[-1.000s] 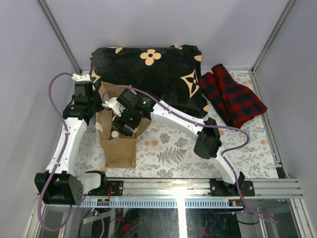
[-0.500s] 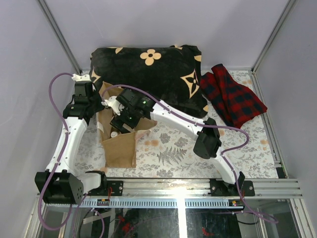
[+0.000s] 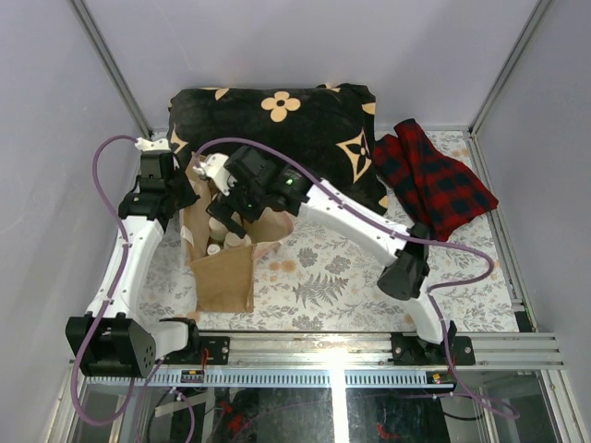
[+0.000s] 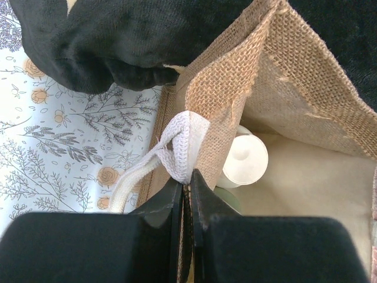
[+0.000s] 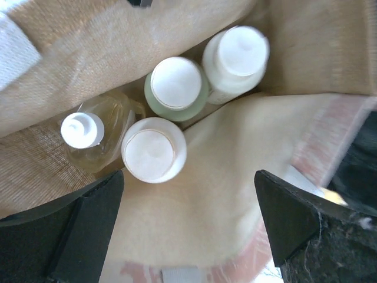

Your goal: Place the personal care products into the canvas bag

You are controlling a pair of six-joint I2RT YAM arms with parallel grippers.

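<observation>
The tan canvas bag (image 3: 226, 281) stands at the left of the table with its mouth held open. My left gripper (image 3: 187, 191) is shut on the bag's rim and pale handle (image 4: 184, 141). In the right wrist view all four bottles stand inside the bag: a cream bottle (image 5: 235, 56), the olive-green bottle (image 5: 175, 85), a second cream bottle (image 5: 154, 150) and the clear amber bottle (image 5: 88, 138). My right gripper (image 5: 188, 227) is open and empty just above the bag's mouth (image 3: 226, 220). One cream cap (image 4: 244, 160) also shows in the left wrist view.
A black floral cloth (image 3: 277, 138) lies behind the bag and touches its far side. A red plaid cloth (image 3: 434, 180) lies at the back right. The floral table cover (image 3: 351, 277) runs to a metal rail (image 3: 369, 346) at the near edge.
My right gripper has let go of a bottle inside the bag and risen out of the bag's mouth, toward the back. The bag's near wall stands about as it did. The left gripper has kept its hold.
</observation>
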